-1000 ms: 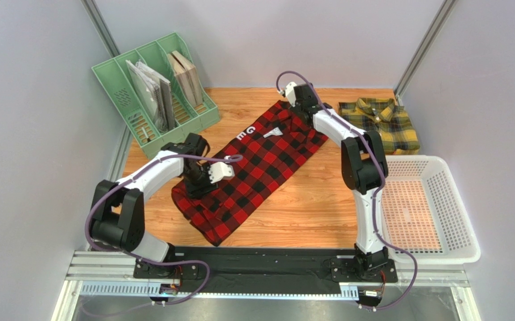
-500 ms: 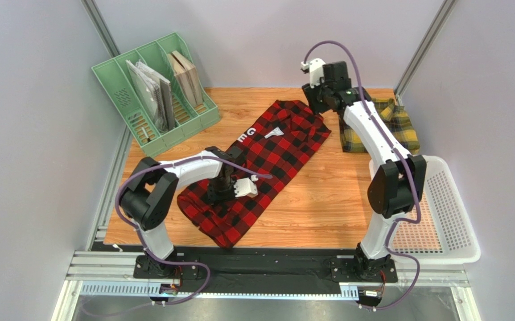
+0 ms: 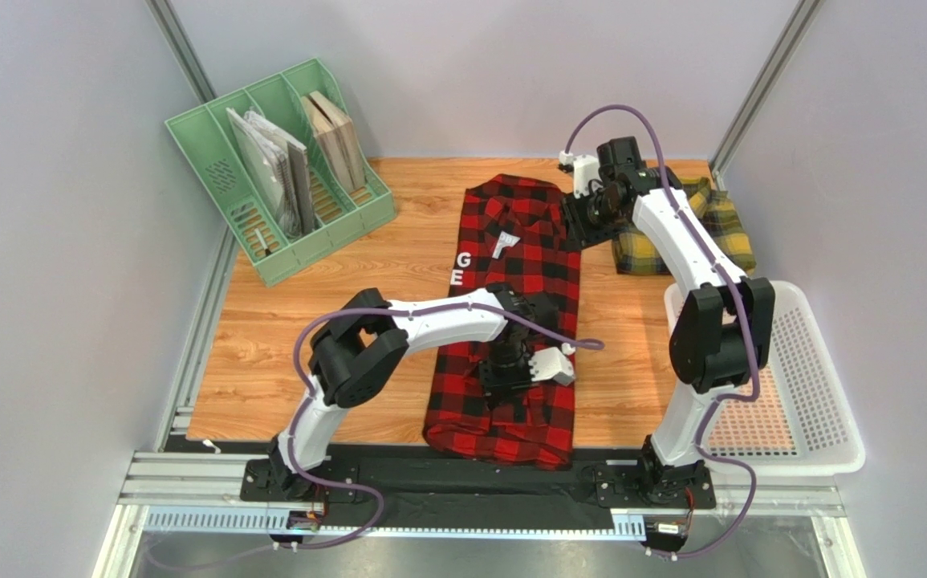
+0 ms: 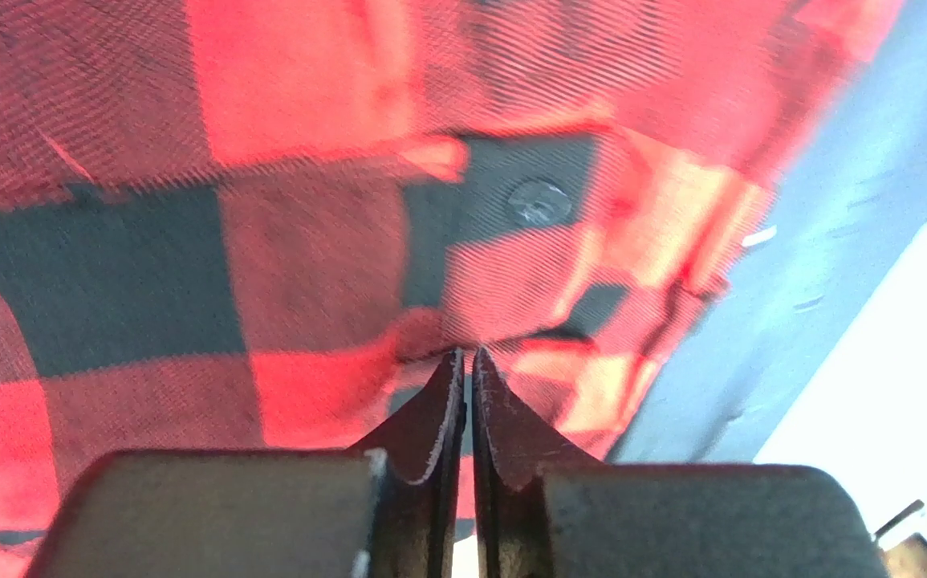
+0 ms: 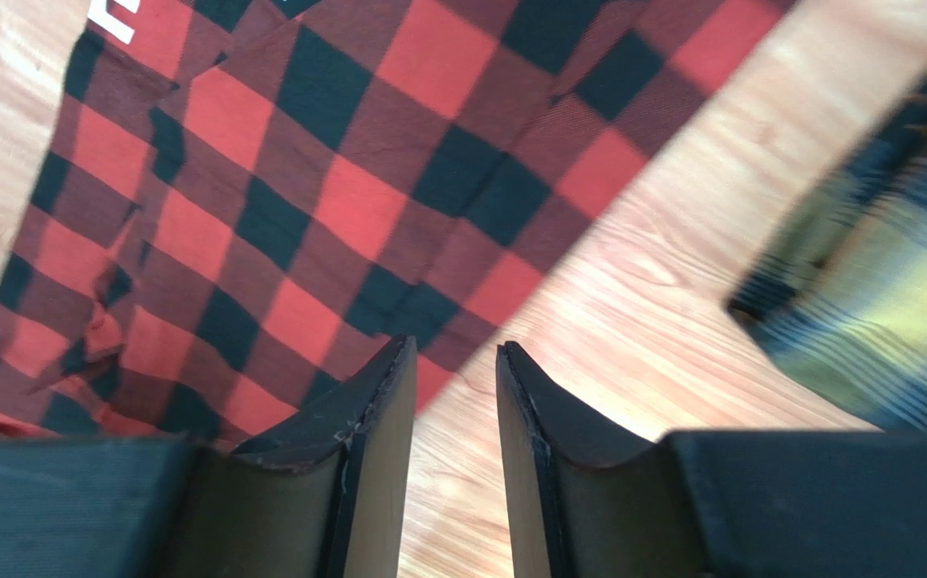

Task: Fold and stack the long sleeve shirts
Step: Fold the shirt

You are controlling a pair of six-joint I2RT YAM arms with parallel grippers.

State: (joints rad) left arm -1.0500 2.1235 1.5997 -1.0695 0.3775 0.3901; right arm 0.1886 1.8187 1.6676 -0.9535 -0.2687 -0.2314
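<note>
**Red shirt got swung round straight**

The red-and-black shirt (image 3: 540, 271) sits mid-table now, running straight from far to near, with its near hem right at the table's (image 3: 311, 313) near edge. A second ago it lay on a slant, from near-left up to far-right. The white letters (image 3: 462, 267) ended up along its left edge, toward the far end.

The left tool (image 3: 507, 373) is down on the near half of the shirt. In the wrist view its tips (image 4: 466, 361) are squeezed nearly together and just press on the red cloth (image 4: 251, 277). A second ago that arm was out over the left part of the table.

The right tool (image 3: 574, 226) was planted on the shirt's far end a second ago. Now it hovers by the far right corner, between the two shirts, jaws a narrow gap apart with nothing in them (image 5: 454, 349).

The yellow-and-green shirt (image 3: 703, 235) is in the same spot at far right, with the right arm crossing over it now. The green file rack (image 3: 281, 157) at far left and the white basket (image 3: 782, 385) at near right haven't budged.
</note>
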